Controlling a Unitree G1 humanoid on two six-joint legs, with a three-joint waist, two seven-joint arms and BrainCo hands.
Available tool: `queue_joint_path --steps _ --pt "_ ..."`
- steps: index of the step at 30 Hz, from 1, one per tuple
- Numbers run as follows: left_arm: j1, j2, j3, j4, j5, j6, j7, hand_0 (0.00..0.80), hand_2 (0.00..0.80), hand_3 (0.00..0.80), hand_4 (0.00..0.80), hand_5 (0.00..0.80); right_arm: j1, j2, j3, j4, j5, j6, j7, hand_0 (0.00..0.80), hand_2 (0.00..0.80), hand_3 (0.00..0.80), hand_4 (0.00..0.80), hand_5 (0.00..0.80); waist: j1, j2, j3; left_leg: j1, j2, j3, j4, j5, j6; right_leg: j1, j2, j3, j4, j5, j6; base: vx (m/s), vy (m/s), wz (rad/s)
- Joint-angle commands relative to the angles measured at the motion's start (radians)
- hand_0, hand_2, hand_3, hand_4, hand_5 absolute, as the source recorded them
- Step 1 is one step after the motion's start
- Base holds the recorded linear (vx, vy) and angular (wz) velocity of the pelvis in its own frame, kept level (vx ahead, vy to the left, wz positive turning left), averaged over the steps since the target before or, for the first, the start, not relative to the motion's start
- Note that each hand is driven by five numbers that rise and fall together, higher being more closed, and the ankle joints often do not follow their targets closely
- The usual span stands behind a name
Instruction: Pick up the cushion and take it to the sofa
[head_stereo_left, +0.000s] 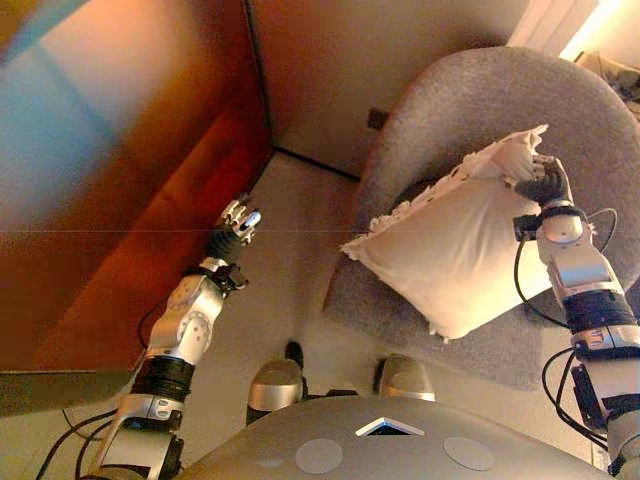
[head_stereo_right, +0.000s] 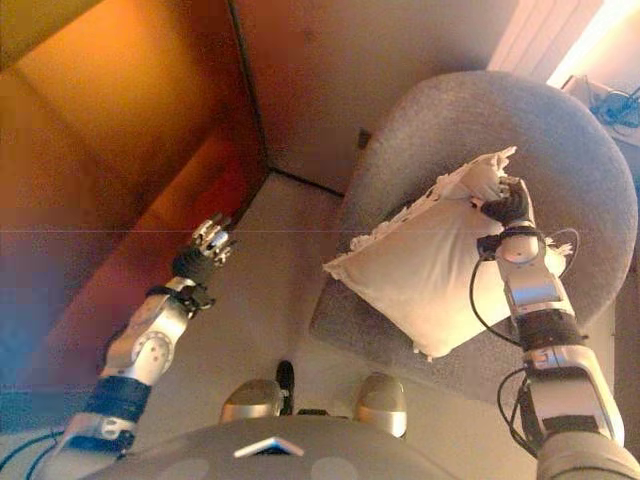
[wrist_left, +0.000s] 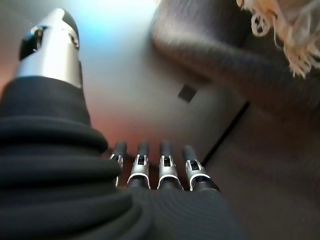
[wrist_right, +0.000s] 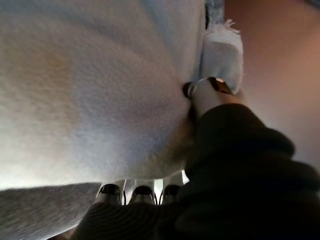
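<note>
A cream cushion (head_stereo_left: 455, 250) with a fringed edge is held tilted over the seat of a grey round armchair (head_stereo_left: 470, 100). My right hand (head_stereo_left: 545, 185) grips its far right corner. In the right wrist view the thumb (wrist_right: 207, 90) presses into the cushion (wrist_right: 90, 90) and the fingers (wrist_right: 142, 192) curl under it. My left hand (head_stereo_left: 235, 228) is held out over the floor to the left of the chair, apart from the cushion. Its fingers (wrist_left: 160, 170) are straight and it is empty.
An orange-red piece of furniture (head_stereo_left: 150, 250) fills the left side, close beside my left hand. A brown wall (head_stereo_left: 380, 50) with a small dark fitting (head_stereo_left: 377, 118) stands behind the chair. Beige floor (head_stereo_left: 290, 270) lies between furniture and chair.
</note>
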Motion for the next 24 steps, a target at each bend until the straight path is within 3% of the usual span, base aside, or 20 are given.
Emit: queue_joint_path --steps 1,5,8,19,22,23,24 --pt "0.012 0.01 -0.002 -0.071 -0.004 -0.039 -0.021 0.0 0.0 0.0 0.0 0.0 -0.195 -0.043 -0.032 0.042 -0.018 -0.058 -0.103 0.8 0.8 0.8 0.8 0.8 0.041 -0.036 -0.036 -0.014 0.07 0.017 0.066 -0.055 -0.06 -0.002 -0.016 -0.041 -0.051 0.186 0.003 0.139 -0.136 0.89" --pt "0.04 0.019 0.021 -0.095 -0.006 -0.012 -0.026 0.0 0.0 0.0 0.0 0.0 -0.213 -0.079 -0.023 0.129 0.015 -0.012 -0.112 0.8 0.8 0.8 0.8 0.8 0.081 -0.05 -0.052 -0.024 0.103 0.019 0.054 -0.026 -0.082 0.086 -0.002 -0.089 -0.118 0.156 0.004 0.176 -0.104 0.6" --pt "0.08 0.043 0.033 -0.117 -0.022 -0.006 -0.038 0.0 0.0 0.0 0.0 0.0 -0.222 -0.093 -0.004 0.195 0.014 0.021 -0.132 0.8 0.8 0.8 0.8 0.8 0.117 -0.053 -0.054 -0.032 0.116 0.012 0.059 -0.018 -0.094 0.12 0.0 -0.126 -0.12 0.133 -0.002 0.163 -0.053 0.04" --pt "0.083 0.079 0.044 -0.148 -0.046 0.004 -0.057 0.0 0.0 0.0 0.0 0.0 -0.281 -0.152 -0.042 0.399 0.079 0.083 -0.179 0.8 0.8 0.8 0.8 0.8 0.168 -0.041 -0.007 -0.091 0.132 -0.03 0.084 0.007 -0.114 0.134 0.001 -0.162 -0.101 0.084 -0.006 0.053 -0.047 0.14" --pt "0.072 0.086 0.032 -0.157 -0.063 -0.001 -0.048 0.0 0.0 0.0 0.0 0.0 -0.308 -0.173 -0.042 0.427 0.091 0.063 -0.187 0.8 0.8 0.8 0.8 0.8 0.173 -0.035 0.004 -0.11 0.135 -0.035 0.092 0.013 -0.119 0.131 0.001 -0.163 -0.104 0.082 -0.007 -0.032 -0.02 0.18" --pt "0.069 0.087 0.029 -0.159 -0.068 -0.003 -0.042 0.0 0.0 0.0 0.0 0.0 -0.319 -0.181 -0.041 0.429 0.09 0.059 -0.189 0.518 0.518 0.518 0.518 0.518 0.174 -0.034 0.006 -0.113 0.135 -0.036 0.093 0.013 -0.119 0.13 0.001 -0.163 -0.105 0.081 -0.007 -0.019 -0.003 0.1" --pt "0.068 0.087 0.026 -0.161 -0.07 -0.006 -0.04 0.0 0.0 0.0 0.0 0.0 -0.327 -0.187 -0.042 0.432 0.086 0.053 -0.189 0.0 0.0 0.0 0.0 0.0 0.174 -0.033 0.008 -0.114 0.135 -0.036 0.093 0.014 -0.119 0.131 0.001 -0.163 -0.106 0.081 -0.008 -0.019 -0.005 0.04"
